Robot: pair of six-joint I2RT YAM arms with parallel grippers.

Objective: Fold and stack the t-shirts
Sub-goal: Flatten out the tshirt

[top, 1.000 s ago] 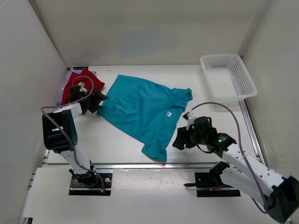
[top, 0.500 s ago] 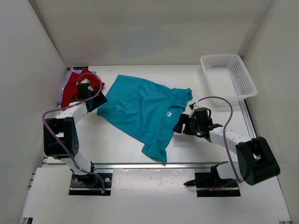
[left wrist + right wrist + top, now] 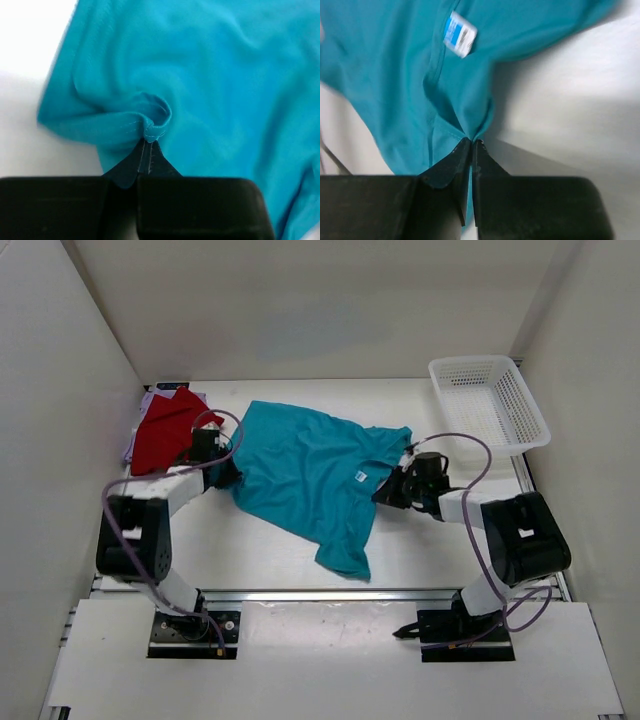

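The left end effector [image 3: 148,150] is closed tight on the teal shirt [image 3: 310,475]. Its two black fingers pinch a small bunch of stitched hem [image 3: 125,131] at the shirt's left edge, and the cloth puckers into a curl just above the tips. The right end effector [image 3: 471,145] is also fully closed. It nips a fold of the same shirt at its right edge, near the collar and a little below the white-and-blue label [image 3: 460,34].

The teal shirt lies spread out in the middle of the surface [image 3: 250,540], between the two arms. It is slightly skewed and rumpled, with one sleeve pointing toward the near edge. The red shirt [image 3: 165,430] sits in the far-left corner just beyond the left arm, apart from the teal one. It rests on top of the lavender shirt [image 3: 150,398], which shows only as strips at the edges of the red one.

The basket [image 3: 470,362], white lattice plastic, stands in the far-right corner, well apart from every shirt. Only its own mesh floor shows inside.

The surface is white. A metal rail [image 3: 330,595] runs along its near side ahead of the arm bases. Plain white walls [image 3: 60,390] close in the left, back and right sides. A purple cable [image 3: 465,440] loops over each arm.
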